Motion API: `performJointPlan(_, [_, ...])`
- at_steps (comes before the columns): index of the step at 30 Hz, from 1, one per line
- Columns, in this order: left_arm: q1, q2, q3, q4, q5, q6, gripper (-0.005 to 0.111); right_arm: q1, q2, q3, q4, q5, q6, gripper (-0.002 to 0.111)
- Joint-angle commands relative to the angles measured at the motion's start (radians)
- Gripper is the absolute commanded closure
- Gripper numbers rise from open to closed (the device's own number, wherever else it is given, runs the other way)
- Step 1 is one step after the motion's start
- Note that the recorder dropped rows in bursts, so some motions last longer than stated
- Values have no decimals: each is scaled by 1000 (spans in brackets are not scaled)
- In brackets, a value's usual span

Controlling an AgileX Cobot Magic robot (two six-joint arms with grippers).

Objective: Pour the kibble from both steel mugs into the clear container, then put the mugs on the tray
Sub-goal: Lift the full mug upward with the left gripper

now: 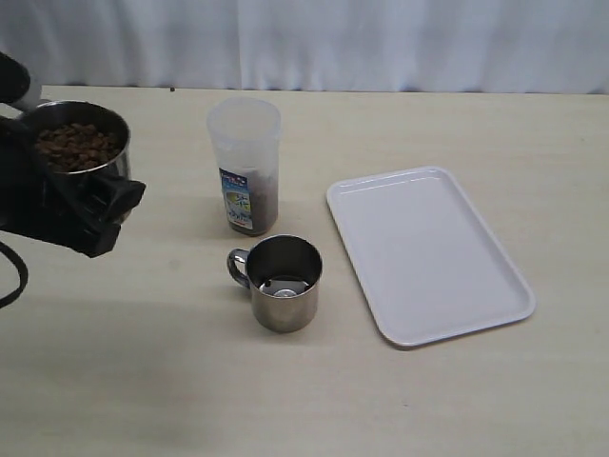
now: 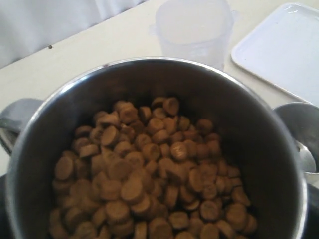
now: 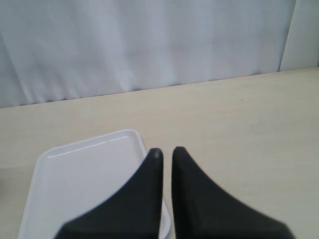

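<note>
At the far left my left gripper [image 1: 95, 209] is shut on a steel mug [image 1: 120, 164], holding it upright above the table. That mug [image 2: 239, 114] is heaped with brown kibble [image 2: 144, 174]; the fingers are hidden in the left wrist view. The clear container [image 1: 245, 181] stands to its right, open-topped, with some kibble [image 1: 263, 204] at its bottom. A second steel mug [image 1: 283, 281] stands empty in front of the container, handle to the left. The white tray [image 1: 428, 252] lies bare on the right. My right gripper [image 3: 167, 152] is shut on nothing, in front of the tray.
A white curtain hangs behind the table's far edge. The beige tabletop stretches around the container [image 2: 194, 30], the empty mug [image 2: 299, 129] and the tray [image 2: 284, 50]. My right arm is outside the exterior view.
</note>
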Motion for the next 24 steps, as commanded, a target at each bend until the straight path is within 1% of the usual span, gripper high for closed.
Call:
performJointPlan(1, [-22,-8,-14,62,-125,-126,107,3,-3,1,-10,-2,-3,103])
performJointPlan(4, [-22,-8,-14,14,-192,-148,107,3,-3,1,-10,-2,-3,103])
performJointPlan(6, [-22,-8,-14,21,-179,-142,107,3,-3,1,-10,-2,-3,103])
performJointPlan(11, [-22,9,-44,140,10,-171,107,3,-3,1,-10,-2,-3,103])
performJointPlan(13, [-22,30,-60,208,48,-246,107,3,-3,1,-10,-2,-3,103])
performJointPlan(16, [-22,64,-70,316,69,-340,107,3,-3,1,-10,-2,-3,103])
performJointPlan(20, [-24,114,-72,496,115,-492,107,3,-3,1,-10,-2,-3,103])
performJointPlan(22, [-44,141,-91,576,191,-564,107,3,-3,1,-10,-2,-3,103])
performJointPlan(23, [-64,157,-107,628,241,-600,107,3,-3,1,-10,-2,-3,103])
performJointPlan(24, [-85,174,-115,665,259,-632,107,3,-3,1,-10,-2,-3,103])
